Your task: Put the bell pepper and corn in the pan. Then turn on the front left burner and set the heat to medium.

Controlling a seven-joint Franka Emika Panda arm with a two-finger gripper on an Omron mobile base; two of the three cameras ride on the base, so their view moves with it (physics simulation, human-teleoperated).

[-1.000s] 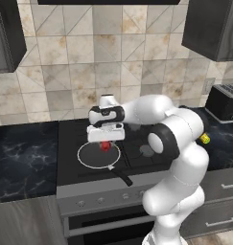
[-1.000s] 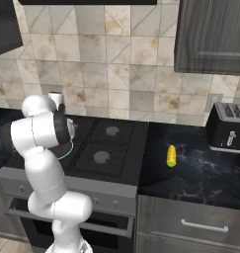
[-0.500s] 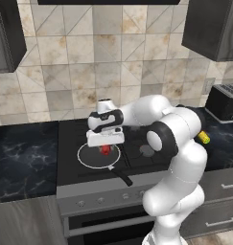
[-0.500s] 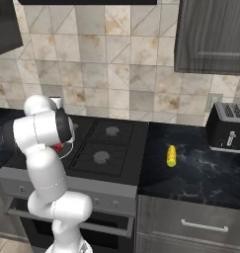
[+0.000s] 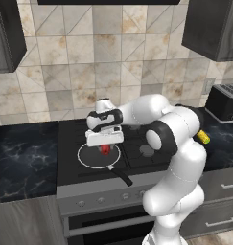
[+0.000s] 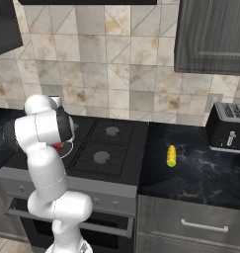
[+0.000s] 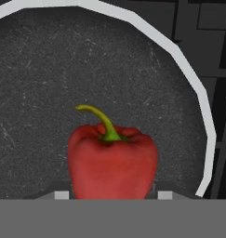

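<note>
While the jaws stay clamped on the pepper (image 7: 112,160), it hangs low over the pan (image 5: 89,160) for release; corn (image 6: 171,155) waits on the tabletop (image 6: 200,168), 1 item left.

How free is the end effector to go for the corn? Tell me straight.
Probably not yet: the end effector is over the pan, shut on the bell pepper. The corn lies in the open on the counter right of the stove, nothing around it.

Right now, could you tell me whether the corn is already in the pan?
No, the corn lies on the dark counter right of the stove, away from the pan.
</note>
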